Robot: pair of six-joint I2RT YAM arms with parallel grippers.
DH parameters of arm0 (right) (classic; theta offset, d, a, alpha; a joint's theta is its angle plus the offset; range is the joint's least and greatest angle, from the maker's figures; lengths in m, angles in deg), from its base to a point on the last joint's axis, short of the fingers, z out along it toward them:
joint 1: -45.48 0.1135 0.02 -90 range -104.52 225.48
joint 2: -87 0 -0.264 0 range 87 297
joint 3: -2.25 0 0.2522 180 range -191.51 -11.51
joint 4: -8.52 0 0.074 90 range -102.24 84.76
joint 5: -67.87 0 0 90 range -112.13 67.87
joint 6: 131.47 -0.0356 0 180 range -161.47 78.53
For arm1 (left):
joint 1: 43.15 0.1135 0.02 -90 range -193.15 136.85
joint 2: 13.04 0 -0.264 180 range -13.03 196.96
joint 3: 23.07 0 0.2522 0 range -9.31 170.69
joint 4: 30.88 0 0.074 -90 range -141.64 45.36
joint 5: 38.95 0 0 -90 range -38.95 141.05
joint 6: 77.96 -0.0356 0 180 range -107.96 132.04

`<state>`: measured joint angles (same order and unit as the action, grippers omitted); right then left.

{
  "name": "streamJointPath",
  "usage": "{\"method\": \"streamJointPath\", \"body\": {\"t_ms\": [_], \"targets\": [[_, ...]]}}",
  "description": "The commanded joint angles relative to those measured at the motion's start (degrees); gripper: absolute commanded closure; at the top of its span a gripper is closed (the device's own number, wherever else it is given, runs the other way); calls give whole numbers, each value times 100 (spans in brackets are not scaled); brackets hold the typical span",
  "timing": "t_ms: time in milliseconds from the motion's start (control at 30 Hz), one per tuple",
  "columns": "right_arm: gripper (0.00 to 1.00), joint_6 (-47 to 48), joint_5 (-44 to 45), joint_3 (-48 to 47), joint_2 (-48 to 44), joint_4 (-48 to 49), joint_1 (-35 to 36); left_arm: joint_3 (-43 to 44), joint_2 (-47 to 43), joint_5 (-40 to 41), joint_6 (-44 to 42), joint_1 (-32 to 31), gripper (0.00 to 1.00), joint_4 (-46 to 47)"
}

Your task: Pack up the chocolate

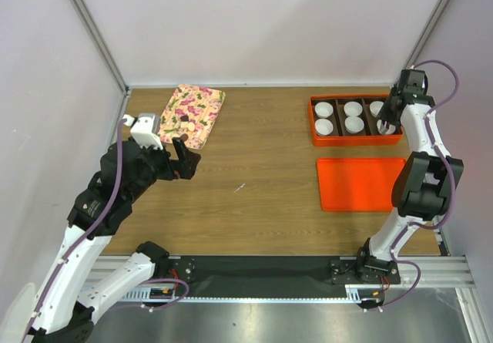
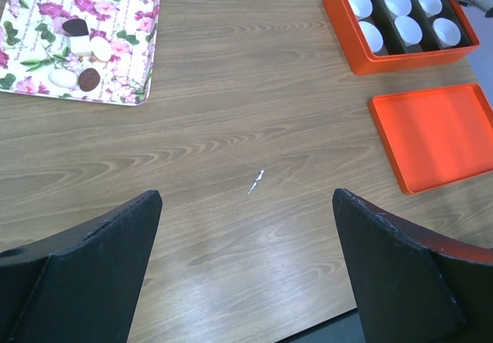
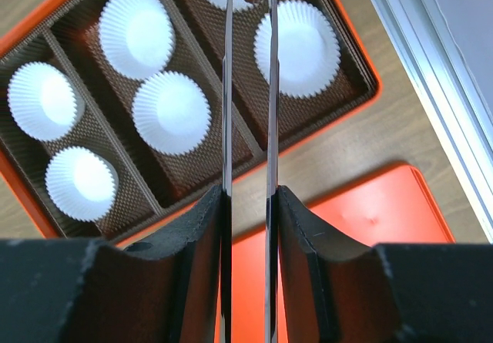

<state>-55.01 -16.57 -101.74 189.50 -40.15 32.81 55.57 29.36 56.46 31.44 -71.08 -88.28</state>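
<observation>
Wooden worktop (image 1: 262, 158). Far left: floral tray (image 1: 202, 104), with chocolate (image 1: 185, 117) as tiny dark lumps among pale pieces at its near end. Left claw (image 1: 186, 158) hangs just beside that end. Far right: orange box (image 1: 312, 123), 3 compartments, 6 white paper cups (image 1: 324, 109) showing. Right claw (image 1: 385, 118) sits over the rightmost compartment; finger gap unreadable from here. Orange lid (image 1: 360, 183) lies flat, just nearer than the box.

Top view overlooks the whole bench (image 1: 269, 166); left wrist looks across it; right wrist hovers close above the orange box (image 2: 416, 57) all 3 share.
</observation>
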Motion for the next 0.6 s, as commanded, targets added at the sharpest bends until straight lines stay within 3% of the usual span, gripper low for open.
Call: {"method": "streamJointPath", "body": {"t_ms": [0,567], "targets": [[66,9,41,-389,156,214,54,-81,59,56,-85,50,0,268],[63,247,226,-609,701,433,124,-142,138,215,-173,41,0,373]]}}
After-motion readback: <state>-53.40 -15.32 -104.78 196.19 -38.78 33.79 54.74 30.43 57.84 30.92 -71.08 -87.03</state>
